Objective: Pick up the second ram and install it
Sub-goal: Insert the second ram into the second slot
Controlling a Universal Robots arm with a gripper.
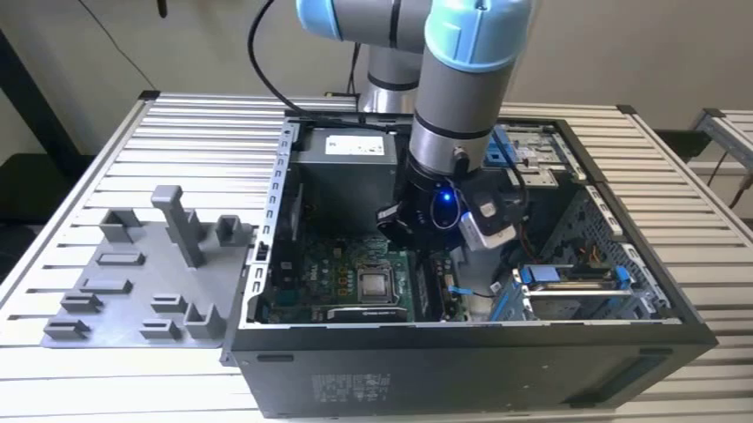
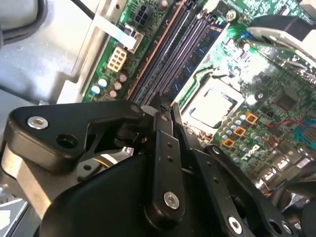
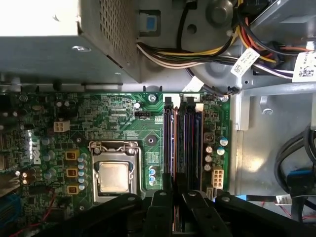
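The gripper (image 2: pixel 163 106) hangs low inside the open case (image 1: pixel 471 352), fingers (image 3: pixel 160 202) drawn narrow, directly over the memory slots. The second ram (image 2: pixel 195 47) sits seated in a slot on the motherboard (image 3: pixel 113 118), beside the processor (image 3: pixel 114 176). To the left of the case stands the grey tray (image 1: pixel 130 282).

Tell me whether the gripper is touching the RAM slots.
Cannot tell. In the second wrist view the gripper overlaps the slots, and its own body hides any contact or gap.
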